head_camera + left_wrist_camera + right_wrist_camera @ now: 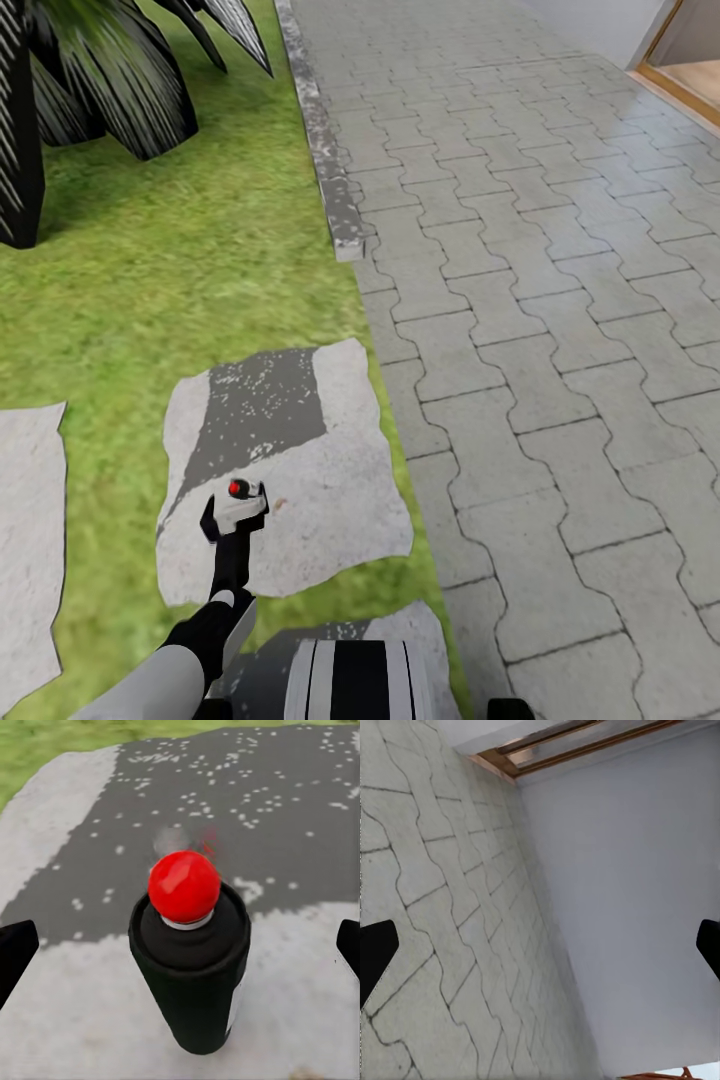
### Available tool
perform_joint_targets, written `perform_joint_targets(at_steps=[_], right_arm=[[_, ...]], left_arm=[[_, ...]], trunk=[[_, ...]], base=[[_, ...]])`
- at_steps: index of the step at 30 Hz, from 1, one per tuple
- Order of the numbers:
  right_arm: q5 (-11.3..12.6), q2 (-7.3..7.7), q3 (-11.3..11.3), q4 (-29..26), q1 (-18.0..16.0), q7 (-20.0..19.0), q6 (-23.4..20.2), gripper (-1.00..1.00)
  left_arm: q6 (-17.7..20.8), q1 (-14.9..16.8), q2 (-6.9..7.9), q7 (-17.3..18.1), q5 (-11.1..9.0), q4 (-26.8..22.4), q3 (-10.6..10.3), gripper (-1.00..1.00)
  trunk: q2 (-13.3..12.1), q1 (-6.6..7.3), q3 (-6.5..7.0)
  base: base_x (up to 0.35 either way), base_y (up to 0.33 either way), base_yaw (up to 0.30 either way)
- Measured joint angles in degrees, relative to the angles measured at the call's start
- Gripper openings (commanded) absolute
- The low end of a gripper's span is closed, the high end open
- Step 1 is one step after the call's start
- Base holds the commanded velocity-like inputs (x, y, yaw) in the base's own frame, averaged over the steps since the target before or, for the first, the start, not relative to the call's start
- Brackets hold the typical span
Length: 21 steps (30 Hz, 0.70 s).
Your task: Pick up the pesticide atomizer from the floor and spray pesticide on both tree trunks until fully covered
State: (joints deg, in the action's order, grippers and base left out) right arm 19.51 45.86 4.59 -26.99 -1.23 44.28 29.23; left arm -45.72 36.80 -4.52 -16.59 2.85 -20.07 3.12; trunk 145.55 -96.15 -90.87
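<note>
Left wrist view: the pesticide atomizer [189,960] stands upright on a grey stepping stone [67,1020], dark cylindrical body, red cap on top, a sliver of white label on one side. It sits between the two dark fingertips [15,954] of the left gripper [180,949], which show at the picture's edges, spread wide and well apart from the bottle; nothing is gripped yet. Head view agrees: left gripper [233,512] hangs over the stepping stone [330,500], atomizer [240,492] at its tip with the red dot showing, lawn [180,270] around the stone, block paving [560,300] on the robot's right, a dark spiky plant [90,80] at the far left. No broadleaf tree trunk visible from here. Right wrist view: right gripper [540,949] fingertips also spread wide with nothing between them, aimed at paving [427,907] and a pale wall [630,907]. Judgement: pre-grasp stage, bottle centred but not enclosed. Risks from here: (1) the bottle is tall and narrow and free-standing, so a one-sided contact while the fingers close would likely tip it or push it over on the stone; cause would be any lateral offset of the gripper. (2) Closing too high, near the rounded red cap, may let it slip out; closing lower on the body looks safer. (3) Descending further could strike the cap from above and knock it down. (4) A grasp that blocks the spray head would hamper spraying later.
</note>
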Motion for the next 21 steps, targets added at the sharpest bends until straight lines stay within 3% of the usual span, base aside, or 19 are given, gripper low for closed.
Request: perform_joint_targets(at_steps=[16,21], right_arm=[[0.0,0.0,0.0,0.0,0.0,0.1,0.0,1.0],[0.0,0.0,0.0,0.0,0.0,0.1,0.0,1.0]], left_arm=[[0.0,0.0,0.0,0.0,0.0,0.1,0.1,1.0],[0.0,0.0,0.0,0.1,0.0,0.1,0.1,1.0]], trunk=[[0.0,-0.02,0.0],[0.1,-0.12,-0.89]], base=[[0.029,0.0,0.0],[0.0,0.0,0.0]])
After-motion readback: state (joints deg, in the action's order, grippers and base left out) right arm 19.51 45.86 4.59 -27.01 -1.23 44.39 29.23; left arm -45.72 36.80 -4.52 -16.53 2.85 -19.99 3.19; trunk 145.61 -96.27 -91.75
